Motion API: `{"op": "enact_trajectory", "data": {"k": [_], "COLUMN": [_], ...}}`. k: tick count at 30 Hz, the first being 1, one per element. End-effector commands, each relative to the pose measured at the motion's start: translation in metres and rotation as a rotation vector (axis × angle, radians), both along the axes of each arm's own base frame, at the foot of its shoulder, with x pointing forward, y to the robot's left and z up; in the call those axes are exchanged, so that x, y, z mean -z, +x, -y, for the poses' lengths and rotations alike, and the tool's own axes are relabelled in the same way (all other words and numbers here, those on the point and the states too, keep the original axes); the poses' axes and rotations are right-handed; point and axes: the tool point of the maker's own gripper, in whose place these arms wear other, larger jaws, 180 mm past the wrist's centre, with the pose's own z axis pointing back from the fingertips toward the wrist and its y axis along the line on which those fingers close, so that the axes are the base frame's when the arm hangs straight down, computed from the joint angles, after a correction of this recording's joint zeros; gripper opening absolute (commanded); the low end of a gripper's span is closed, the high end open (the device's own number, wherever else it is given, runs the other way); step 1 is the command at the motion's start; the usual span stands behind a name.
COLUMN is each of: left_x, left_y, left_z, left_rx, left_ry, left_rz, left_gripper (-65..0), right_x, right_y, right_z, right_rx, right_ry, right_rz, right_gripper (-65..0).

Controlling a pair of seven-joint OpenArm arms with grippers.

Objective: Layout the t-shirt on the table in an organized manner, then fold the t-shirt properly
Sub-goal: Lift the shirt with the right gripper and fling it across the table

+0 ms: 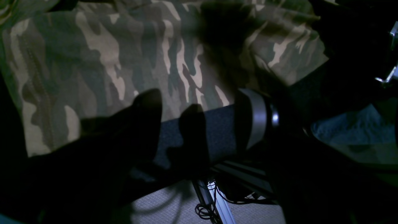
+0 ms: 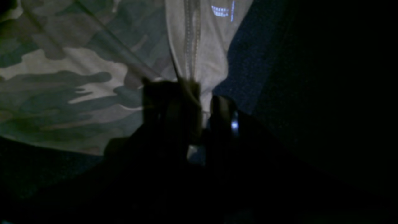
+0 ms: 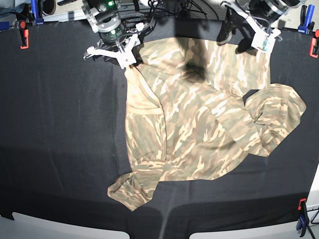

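Observation:
The camouflage t-shirt (image 3: 199, 114) lies crumpled and skewed on the black table (image 3: 60, 124), with its tan collar band toward the left and a bunched sleeve at the right. My right gripper (image 3: 128, 62) is at the shirt's far left corner. In the right wrist view it (image 2: 202, 96) is shut on a tan strip of the t-shirt (image 2: 62, 77). My left gripper (image 3: 234, 42) hovers at the shirt's far right edge. In the left wrist view its fingers (image 1: 172, 100) stand apart and empty over the table edge (image 1: 217, 130), just short of the t-shirt (image 1: 108, 56).
Red clamps (image 3: 23, 39) (image 3: 314, 47) and blue clamps (image 3: 35, 10) (image 3: 301, 224) grip the table edges. Light corners (image 3: 65, 224) show at the front. Floor and loose cables (image 1: 214, 202) lie beyond the far table edge. Both arm bases stand along the far edge.

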Motion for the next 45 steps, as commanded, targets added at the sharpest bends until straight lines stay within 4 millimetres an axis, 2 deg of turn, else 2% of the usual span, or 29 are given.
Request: {"op": "enact_trajectory", "data": {"k": [1, 2, 4, 5, 9, 13, 17, 24, 30, 34, 39, 45], "left_x": [-0.010, -0.010, -0.010, -0.010, -0.010, -0.010, -0.011, -0.021, -0.031, -0.023, -0.013, -0.013], "left_y": [0.002, 0.002, 0.002, 0.002, 0.002, 0.002, 0.005, 0.027, 0.045, 0.047, 0.053, 0.054], "left_z": [0.001, 0.001, 0.001, 0.001, 0.001, 0.001, 0.001, 0.001, 0.001, -0.008, -0.034, -0.037], "left_rx": [-0.001, -0.001, -0.001, -0.001, -0.001, -0.001, -0.001, -0.002, -0.001, 0.013, -0.048, -0.056], "left_ry": [-0.019, -0.019, -0.019, -0.019, -0.019, -0.019, -0.019, -0.021, -0.020, 0.094, 0.266, 0.286], "left_rz": [0.032, 0.032, 0.032, 0.032, 0.032, 0.032, 0.041, 0.110, 0.164, 0.171, 0.175, 0.181], "left_gripper": [-30.5, -30.5, -30.5, -30.5, -30.5, -30.5, -30.5, -30.5, -30.5, -30.5, -30.5, -30.5], "right_x": [-0.006, -0.006, -0.006, -0.005, -0.005, -0.010, -0.016, -0.040, -0.074, -0.102, -0.138, -0.178], "right_y": [0.004, 0.004, 0.004, 0.003, 0.004, 0.010, 0.016, 0.020, 0.023, 0.023, 0.022, 0.022], "right_z": [0.002, 0.002, 0.002, 0.003, 0.016, 0.041, 0.081, 0.169, 0.235, 0.275, 0.316, 0.352], "right_rx": [0.007, 0.007, 0.007, 0.008, -0.011, 0.047, 0.137, 0.312, 0.389, 0.443, 0.500, 0.528], "right_ry": [-0.003, -0.003, -0.004, -0.010, -0.126, -0.195, -0.248, -0.354, -0.467, -0.553, -0.646, -0.745], "right_rz": [0.025, 0.025, 0.024, 0.019, 0.027, 0.049, 0.065, 0.102, 0.152, 0.190, 0.239, 0.278], "right_gripper": [-49.3, -52.7, -63.7, -65.0, -65.0, -65.0, -65.0, -65.0, -65.0, -65.0, -65.0, -65.0]}}
